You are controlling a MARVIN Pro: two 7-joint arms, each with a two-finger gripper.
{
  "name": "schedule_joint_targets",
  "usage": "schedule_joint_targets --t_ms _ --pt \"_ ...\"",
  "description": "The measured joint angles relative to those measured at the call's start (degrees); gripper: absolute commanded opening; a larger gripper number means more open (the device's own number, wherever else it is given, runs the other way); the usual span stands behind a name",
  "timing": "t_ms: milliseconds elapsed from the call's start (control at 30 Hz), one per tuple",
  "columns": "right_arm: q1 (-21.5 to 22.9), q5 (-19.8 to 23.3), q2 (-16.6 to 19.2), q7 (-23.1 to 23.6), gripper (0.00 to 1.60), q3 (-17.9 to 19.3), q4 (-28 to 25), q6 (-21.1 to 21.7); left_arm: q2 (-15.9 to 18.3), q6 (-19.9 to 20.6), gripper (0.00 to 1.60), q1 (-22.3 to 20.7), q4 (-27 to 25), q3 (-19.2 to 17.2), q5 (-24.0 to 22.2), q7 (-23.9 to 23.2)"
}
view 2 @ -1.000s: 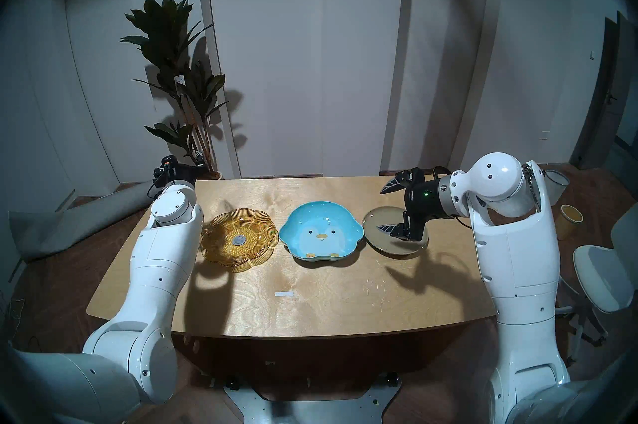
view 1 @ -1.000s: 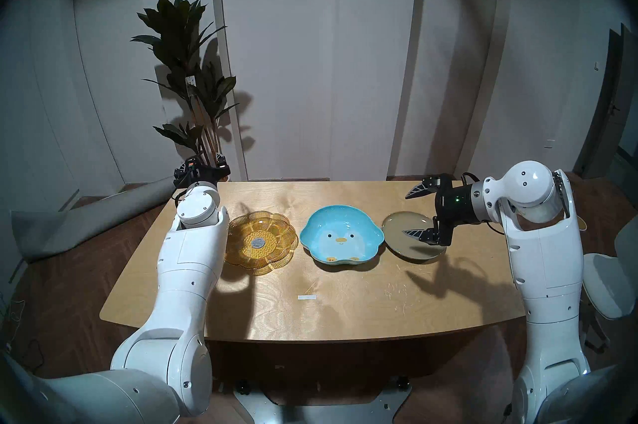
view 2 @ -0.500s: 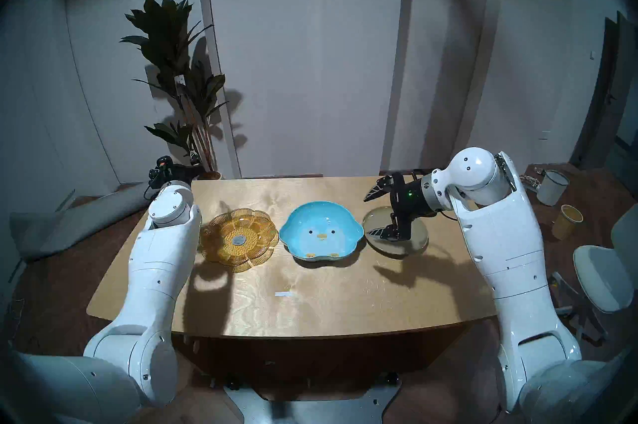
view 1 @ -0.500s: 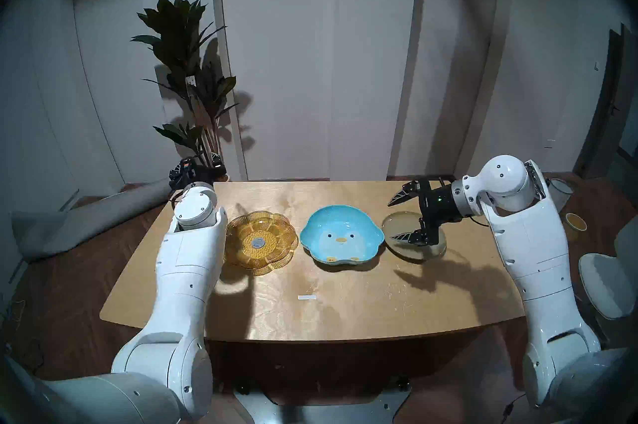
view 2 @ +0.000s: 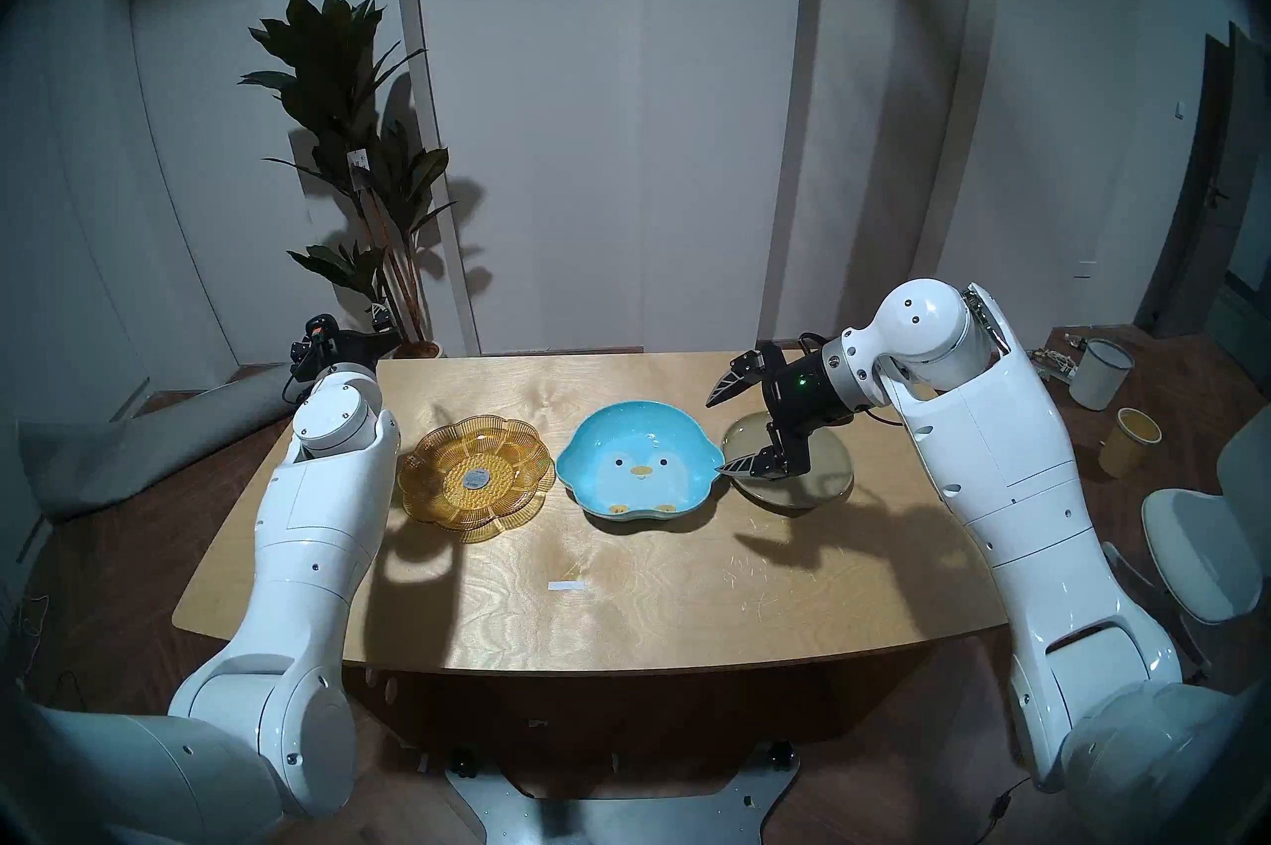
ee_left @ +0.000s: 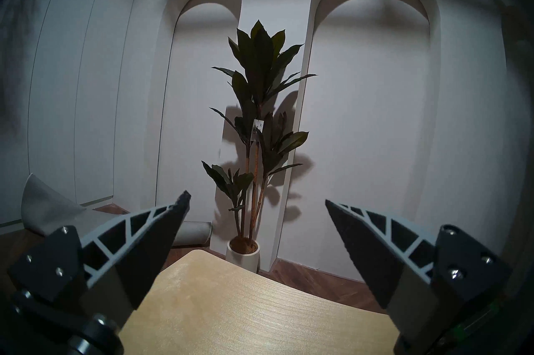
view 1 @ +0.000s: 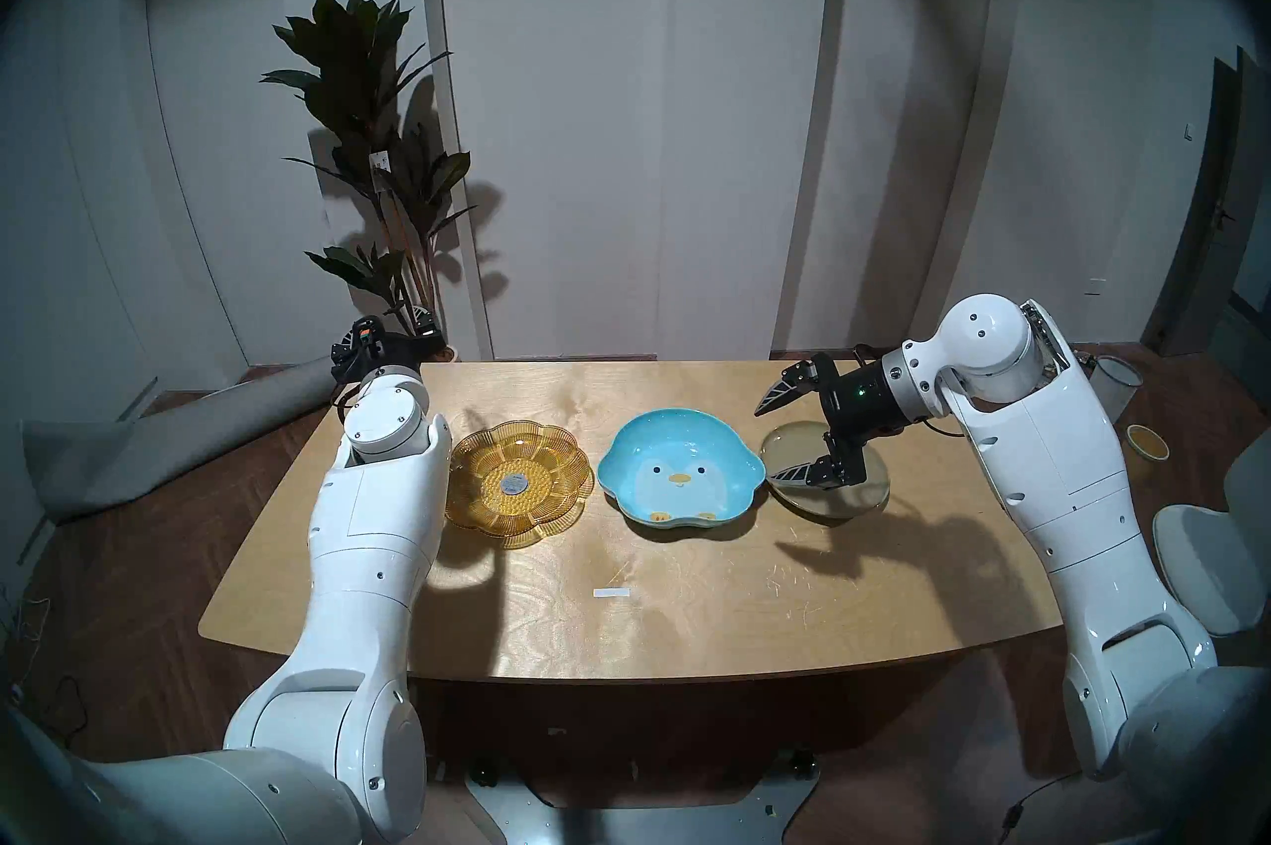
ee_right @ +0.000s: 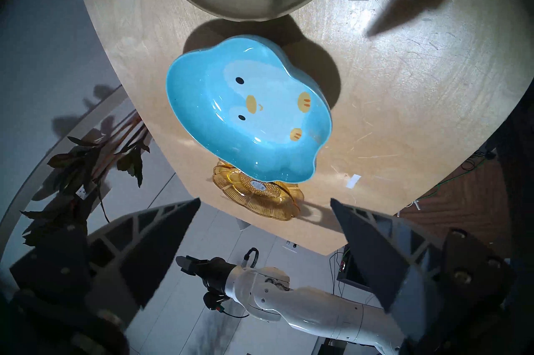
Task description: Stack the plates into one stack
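Three plates stand apart in a row on the wooden table [view 1: 688, 630]. The amber ribbed flower-shaped glass plate [view 1: 519, 482] is on the left. The sky-blue lobed penguin plate [view 1: 677, 465] is in the middle. The round olive-beige plate [view 1: 863, 496] is on the right. My right gripper [view 1: 769, 441] is open and empty. It hovers over the olive plate's left part, its fingers pointing left toward the blue plate [ee_right: 248, 108]. My left gripper [ee_left: 257, 199] is open and empty at the table's far left corner, facing the wall.
A potted plant [view 1: 385, 149] stands behind the table's far left corner. A small white tape strip [view 1: 612, 592] lies on the table's front middle. A rolled grey mat [view 1: 172, 438] lies on the floor at left. Cups [view 1: 1147, 441] and a chair [view 1: 1203, 568] are at right.
My right arm swung left, carrying the open gripper across the olive plate toward the blue plate. My left gripper drifted slightly left and toward me. The plates did not move.
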Motion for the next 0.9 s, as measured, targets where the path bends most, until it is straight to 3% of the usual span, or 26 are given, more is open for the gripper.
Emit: schedule_joint_targets --t_ms 900 --pt "6.3 1.2 10.1 0.0 1.6 -11.5 3.2 3.7 -0.9 0.1 1.6 1.9 -3.6 0.6 -0.5 0.7"
